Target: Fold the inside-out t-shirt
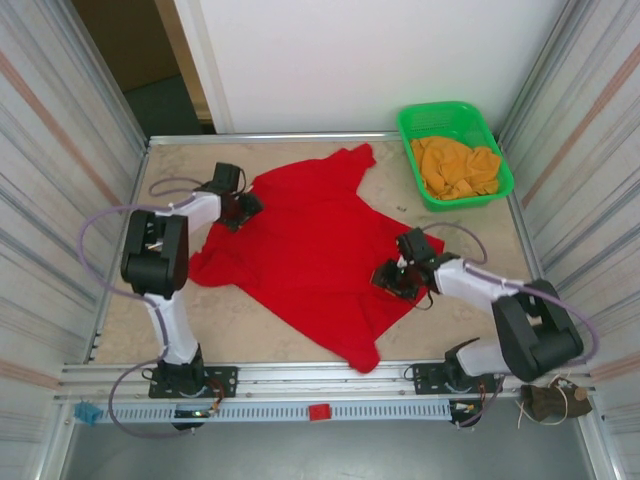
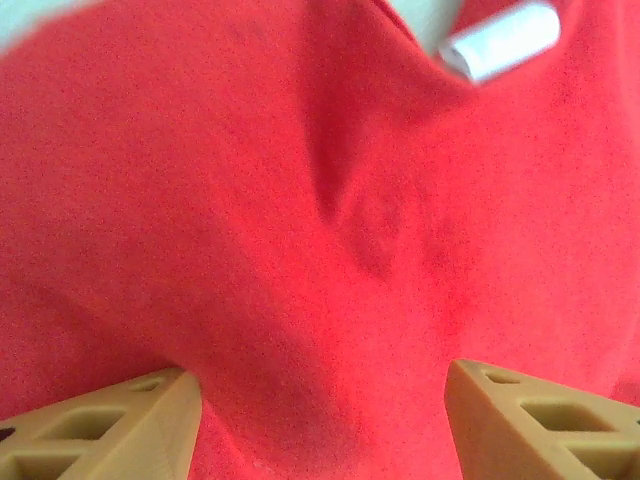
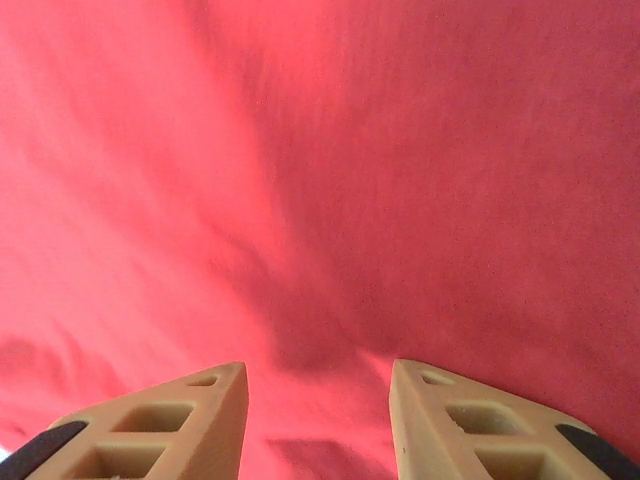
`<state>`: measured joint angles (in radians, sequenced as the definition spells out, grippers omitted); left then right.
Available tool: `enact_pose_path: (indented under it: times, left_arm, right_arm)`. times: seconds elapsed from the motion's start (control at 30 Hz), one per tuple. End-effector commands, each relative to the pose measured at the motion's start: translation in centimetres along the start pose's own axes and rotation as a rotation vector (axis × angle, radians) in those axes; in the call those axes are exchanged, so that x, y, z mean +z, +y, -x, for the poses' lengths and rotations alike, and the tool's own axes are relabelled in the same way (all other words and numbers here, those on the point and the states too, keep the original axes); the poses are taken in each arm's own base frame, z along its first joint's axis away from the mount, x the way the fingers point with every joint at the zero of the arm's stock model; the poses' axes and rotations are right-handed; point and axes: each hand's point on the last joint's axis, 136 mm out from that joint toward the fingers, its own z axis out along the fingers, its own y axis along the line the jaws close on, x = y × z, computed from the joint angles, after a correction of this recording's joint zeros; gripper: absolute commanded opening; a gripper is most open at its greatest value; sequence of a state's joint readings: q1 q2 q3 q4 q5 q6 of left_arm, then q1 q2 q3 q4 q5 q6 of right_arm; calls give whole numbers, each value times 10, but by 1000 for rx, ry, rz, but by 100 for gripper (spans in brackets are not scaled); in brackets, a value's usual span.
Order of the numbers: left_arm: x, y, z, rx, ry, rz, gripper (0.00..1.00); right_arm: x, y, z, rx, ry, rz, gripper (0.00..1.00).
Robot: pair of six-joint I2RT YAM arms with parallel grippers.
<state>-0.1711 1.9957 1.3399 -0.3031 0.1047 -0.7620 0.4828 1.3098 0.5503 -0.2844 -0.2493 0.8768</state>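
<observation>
T-shirt [image 1: 310, 250] lies rumpled on surface [image 1: 240, 325]. Left jaws gape wide at its far-left edge, right jaws narrowly parted at its right edge, nothing visibly pinched. Press into fabric before closing.

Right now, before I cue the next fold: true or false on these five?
1. The left end effector is at the left edge of the red t-shirt, and the right end effector is at its right edge. True.
2. The orange-yellow cloth lies loose on the table. False: it sits in the green basket.
3. Both end effectors have their fingers apart over red fabric. True.
4. The green basket stands at the near left corner. False: it stands at the far right corner.
5. The red t-shirt is folded into a neat rectangle. False: it lies spread out and rumpled.
</observation>
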Motion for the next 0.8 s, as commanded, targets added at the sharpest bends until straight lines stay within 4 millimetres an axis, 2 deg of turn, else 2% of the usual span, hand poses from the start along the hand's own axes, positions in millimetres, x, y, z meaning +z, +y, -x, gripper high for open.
enact_pose_path:
  times: [0.0, 0.1, 0.17, 0.2, 0.27, 0.33, 0.4, 0.5, 0.53, 0.63, 0.77]
  left_arm:
    - [15, -26, 19, 56, 27, -13, 65]
    - [24, -68, 45, 109, 10, -87, 64]
    - [18, -100, 64, 156, 1, -152, 63]
    - [9, -111, 72, 174, -7, -171, 63]
    - [-20, -130, 78, 213, -32, -213, 63]
    - [-48, -131, 66, 214, -44, -230, 63]
    - [-71, -117, 40, 183, -46, -247, 64]
    - [-84, -70, -4, 93, -52, -214, 65]
    - [-83, -51, -17, 51, -49, -199, 65]
    - [-77, -8, -41, -23, -57, -150, 65]
    - [-55, 15, -49, -48, -11, -97, 66]
  right_arm:
    - [-13, -8, -27, 59, -20, -49, 41]
    - [-24, 10, -38, 24, -52, -1, 42]
    - [-37, 30, -30, -25, -67, 30, 43]
    - [-43, 38, -25, -53, -76, 32, 43]
    - [-58, 58, -4, -141, -116, 24, 43]
    - [-67, 75, 20, -191, -138, 31, 43]
    - [-67, 85, 47, -216, -141, 39, 43]
    - [-53, 80, 85, -227, -130, 7, 43]
    - [-47, 74, 97, -212, -121, -1, 43]
    - [-26, 58, 115, -183, -78, -8, 42]
    - [-3, 30, 116, -141, -26, -40, 42]
